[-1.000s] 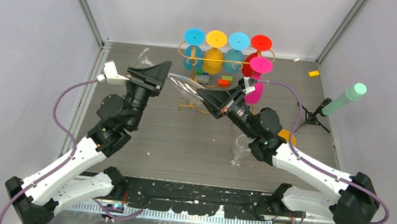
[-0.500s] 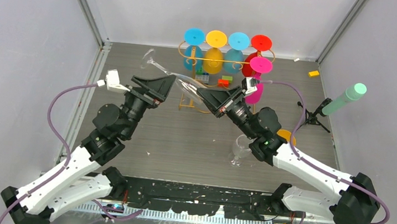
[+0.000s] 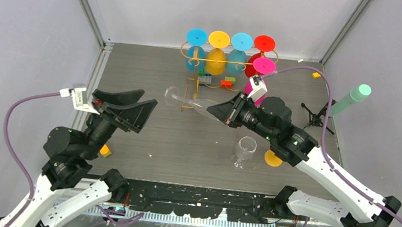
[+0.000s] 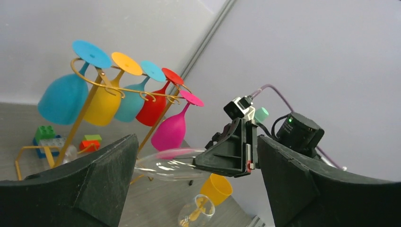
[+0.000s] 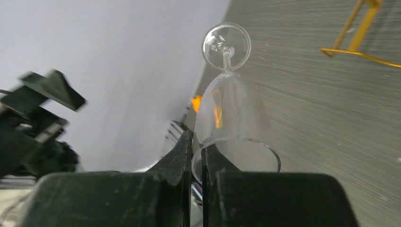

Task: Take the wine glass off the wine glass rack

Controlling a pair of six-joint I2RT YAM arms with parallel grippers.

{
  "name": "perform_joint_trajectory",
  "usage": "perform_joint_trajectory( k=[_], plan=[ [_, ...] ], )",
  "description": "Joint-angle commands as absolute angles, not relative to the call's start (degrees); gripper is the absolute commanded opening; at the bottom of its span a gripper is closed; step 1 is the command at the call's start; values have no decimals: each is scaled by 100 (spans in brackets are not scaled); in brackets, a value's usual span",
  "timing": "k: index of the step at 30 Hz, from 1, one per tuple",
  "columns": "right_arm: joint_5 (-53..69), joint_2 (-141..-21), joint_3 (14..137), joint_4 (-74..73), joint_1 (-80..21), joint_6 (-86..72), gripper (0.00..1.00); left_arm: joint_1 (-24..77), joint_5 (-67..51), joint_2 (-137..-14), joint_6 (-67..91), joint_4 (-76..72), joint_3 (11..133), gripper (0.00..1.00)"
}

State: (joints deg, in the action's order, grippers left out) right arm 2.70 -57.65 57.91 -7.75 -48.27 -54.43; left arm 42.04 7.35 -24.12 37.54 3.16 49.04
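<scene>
No legible text anywhere. No label, brand, number or sign readable in top view or either wrist view.

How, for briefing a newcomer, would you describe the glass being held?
Find the gold wire rack hung with coloured glasses at the back. Just in front, the right claw pinches the rim of a wine glass lying sideways in mid-air. It is clear, unlike the racked ones, and the other clear glass stands upright.

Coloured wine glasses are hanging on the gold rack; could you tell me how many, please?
5: blue, yellow, light-blue and red in a row on the rack, magenta at its near right end. None seems hidden.
</scene>
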Motion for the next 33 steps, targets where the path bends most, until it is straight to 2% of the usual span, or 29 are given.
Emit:
perform_joint_trajectory(
  k=[1, 6, 12, 18, 24, 33],
  plan=[
    [443, -5618, 6535, -2928, -4843, -3942, 0, 4220, 602, -2418, 2896, 960, 5176, 100],
    [658, -5767, 7174, -4406, -4849, -3167, 0, 4219, 791, -2579, 2759, 1156, 5192, 100],
    [542, -6113, 7756, -5517, -4911, -2750, 0, 4224, 879, -2655, 2637, 1453, 5334, 100],
    [111, -6593, 8151, -6127, -5385, -2419, 0, 4223, 1011, -2535, 2490, 1624, 5423, 100],
    [-974, -7375, 8692, -6759, -6020, -2319, 0, 4219, 1187, -2429, 2439, 1780, 5398, 100],
    [-1175, -8176, 9057, -7105, -6196, -2381, 0, 4220, 1255, -2382, 2387, 1953, 5430, 100]
  ],
)
